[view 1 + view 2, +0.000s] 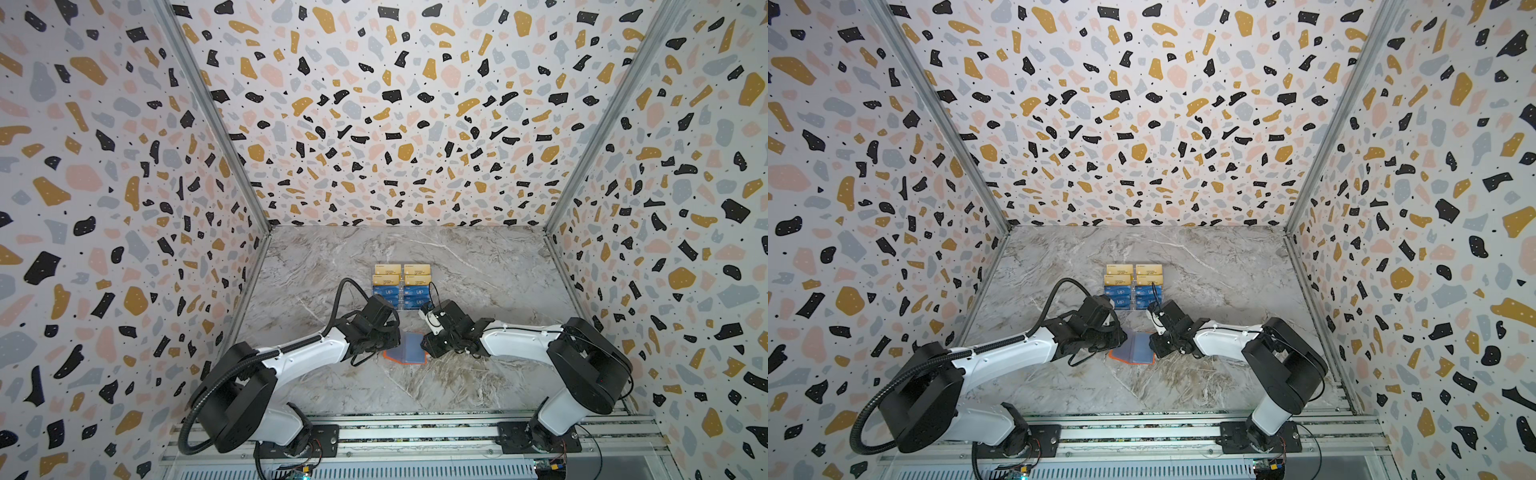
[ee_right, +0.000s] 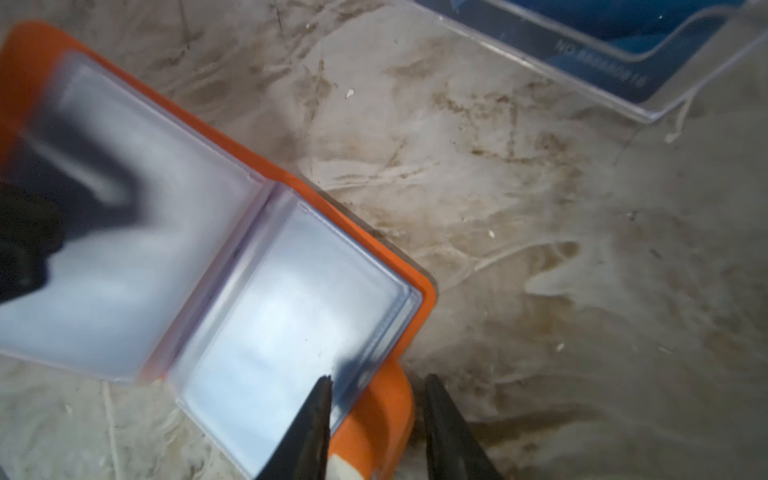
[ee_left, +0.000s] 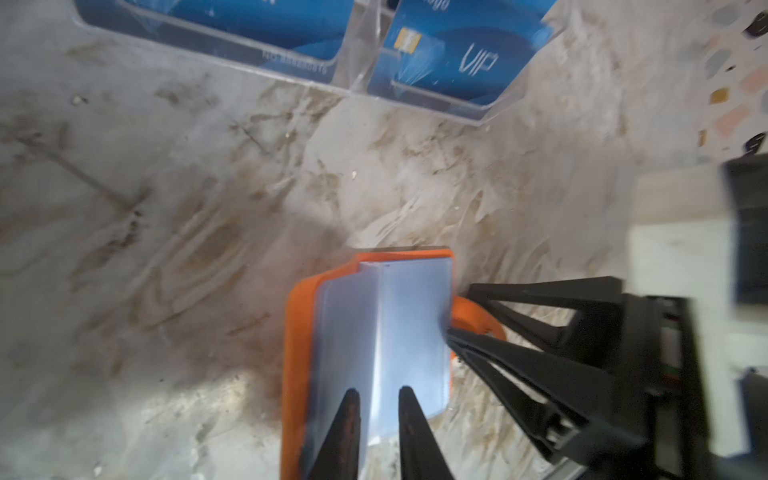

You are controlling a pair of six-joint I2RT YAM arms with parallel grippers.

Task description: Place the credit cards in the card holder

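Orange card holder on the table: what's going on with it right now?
The card holder lies open on the marble table. The left tool sits over its clear sleeves, jaws slightly apart; the right tool, jaws open, straddles the orange tab. The sleeves look empty. The credit cards sit in the acrylic rack.

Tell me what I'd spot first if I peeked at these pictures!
The bright orange card holder jumps out, lying open in the middle of the scene. The left gripper and right gripper flank it closely, one on each side. Just behind, gold and blue credit cards stand in neat rows in a clear rack.
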